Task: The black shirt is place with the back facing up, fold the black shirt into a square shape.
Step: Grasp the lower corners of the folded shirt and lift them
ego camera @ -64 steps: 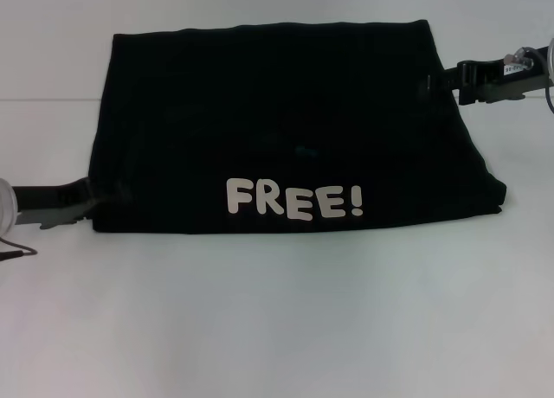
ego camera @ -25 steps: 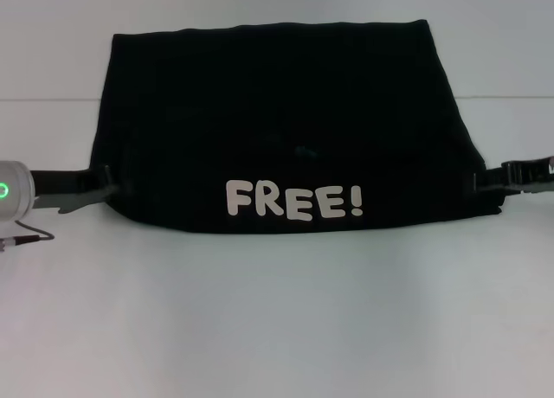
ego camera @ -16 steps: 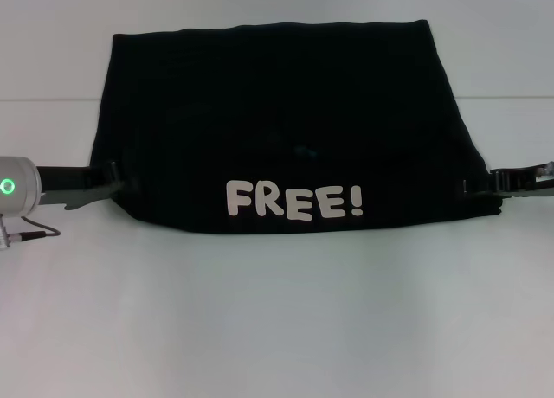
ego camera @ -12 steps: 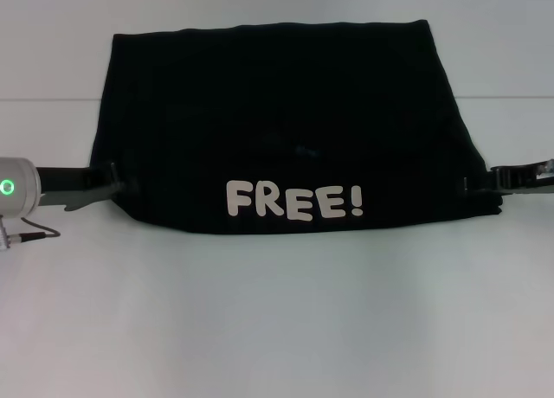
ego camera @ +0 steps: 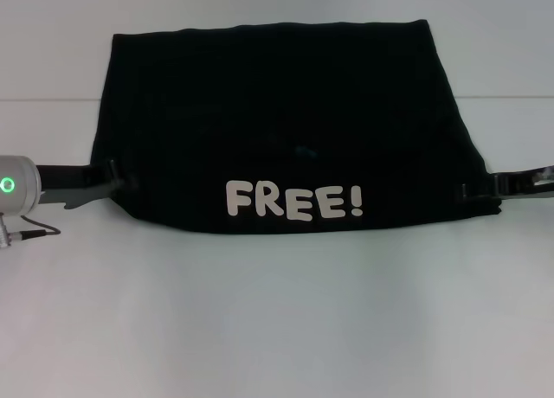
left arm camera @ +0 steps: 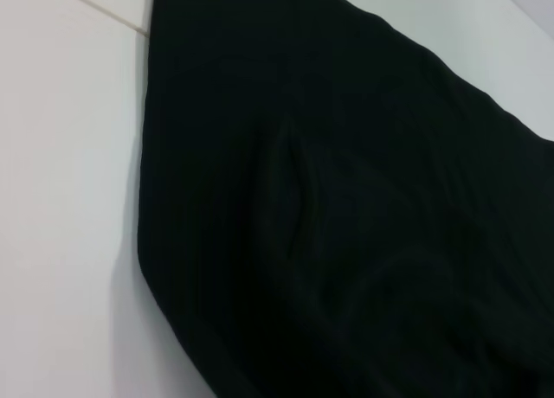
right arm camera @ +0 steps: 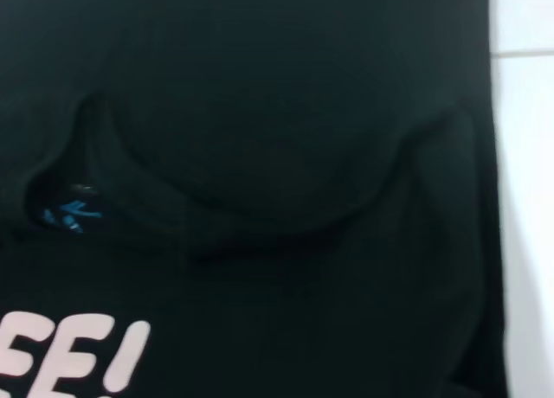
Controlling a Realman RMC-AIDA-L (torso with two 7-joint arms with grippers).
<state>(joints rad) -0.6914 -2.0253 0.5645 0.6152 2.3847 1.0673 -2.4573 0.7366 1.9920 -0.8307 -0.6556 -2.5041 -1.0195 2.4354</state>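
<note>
The black shirt (ego camera: 277,112) lies folded on the white table, with a white "FREE!" print (ego camera: 294,199) near its front edge. My left gripper (ego camera: 117,180) is at the shirt's near-left corner and is shut on the fabric; that corner is pulled up and inward. My right gripper (ego camera: 472,190) is at the shirt's near-right edge, low over the table. The left wrist view shows the shirt's edge (left arm camera: 346,199) on the table. The right wrist view shows the curved neckline with a blue label (right arm camera: 74,215) and part of the print (right arm camera: 86,355).
The white table (ego camera: 277,329) stretches in front of the shirt. A seam line in the table (ego camera: 43,99) runs behind it on both sides. The left arm's wrist with a green light (ego camera: 9,188) sits at the left edge.
My right gripper has come from the shirt's far-right side to its near-right edge. My left gripper has moved up and inward, and the near-left corner has lifted off the table with it.
</note>
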